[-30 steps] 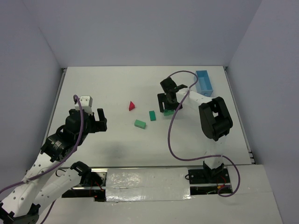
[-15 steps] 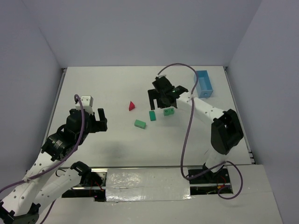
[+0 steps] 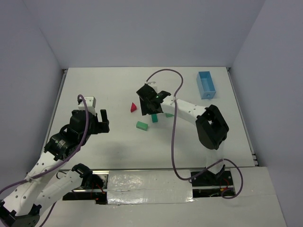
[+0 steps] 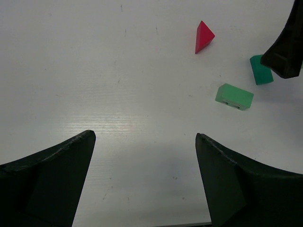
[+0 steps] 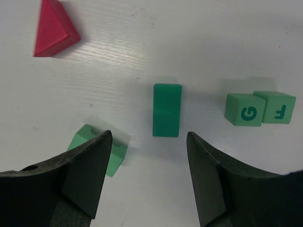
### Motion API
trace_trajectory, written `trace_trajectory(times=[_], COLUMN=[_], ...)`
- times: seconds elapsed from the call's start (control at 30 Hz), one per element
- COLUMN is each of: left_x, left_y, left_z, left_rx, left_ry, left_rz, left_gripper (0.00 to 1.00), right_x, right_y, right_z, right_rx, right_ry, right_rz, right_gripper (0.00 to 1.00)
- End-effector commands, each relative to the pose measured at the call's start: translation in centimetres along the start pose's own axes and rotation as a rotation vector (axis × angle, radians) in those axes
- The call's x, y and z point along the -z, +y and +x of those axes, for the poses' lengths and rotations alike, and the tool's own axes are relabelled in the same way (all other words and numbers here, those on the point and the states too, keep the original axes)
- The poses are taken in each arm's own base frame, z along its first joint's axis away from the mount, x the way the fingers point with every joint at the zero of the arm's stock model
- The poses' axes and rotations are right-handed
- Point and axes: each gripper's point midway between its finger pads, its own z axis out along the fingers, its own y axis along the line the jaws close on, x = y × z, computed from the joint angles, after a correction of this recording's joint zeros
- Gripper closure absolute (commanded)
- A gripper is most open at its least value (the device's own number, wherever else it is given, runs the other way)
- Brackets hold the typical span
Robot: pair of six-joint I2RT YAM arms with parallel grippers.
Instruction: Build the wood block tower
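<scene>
A robotics lab test cell is being shown. A bare white table [image 3: 109, 85] is being boxed in on three sides by plain pale panels [image 3: 142, 33]. A left arm [image 3: 47, 163] and a right arm [image 3: 187, 109] are being carried on bases bolted at the near edge. Purple cables [image 3: 172, 146] are being left trailing loose, and the front edge is being covered by silvery tape [image 3: 147, 182]. A few wooden blocks [image 3: 141, 125] and a blue tray [image 3: 200, 85] are being used as props.
</scene>
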Motion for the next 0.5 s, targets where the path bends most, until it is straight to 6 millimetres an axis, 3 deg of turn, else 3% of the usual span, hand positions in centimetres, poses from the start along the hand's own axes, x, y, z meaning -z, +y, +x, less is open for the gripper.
trace_trajectory(times=[0.0, 0.47], left_x=[0.1, 0.1], left_y=[-0.3, -0.5], left_z=[-0.9, -0.9], left_rx=[-0.003, -0.008], left_ry=[-0.039, -0.036], left_rz=[0.015, 0.027], left_gripper=[0.01, 0.00], right_x=[-1.7, -6.3], right_y=[-0.4, -1.8], right_z=[0.5, 3.9], right_rx=[0.034, 0.092], right_ry=[0.043, 0.163], right_rz=[0.023, 0.032], right_gripper=[0.29, 0.34])
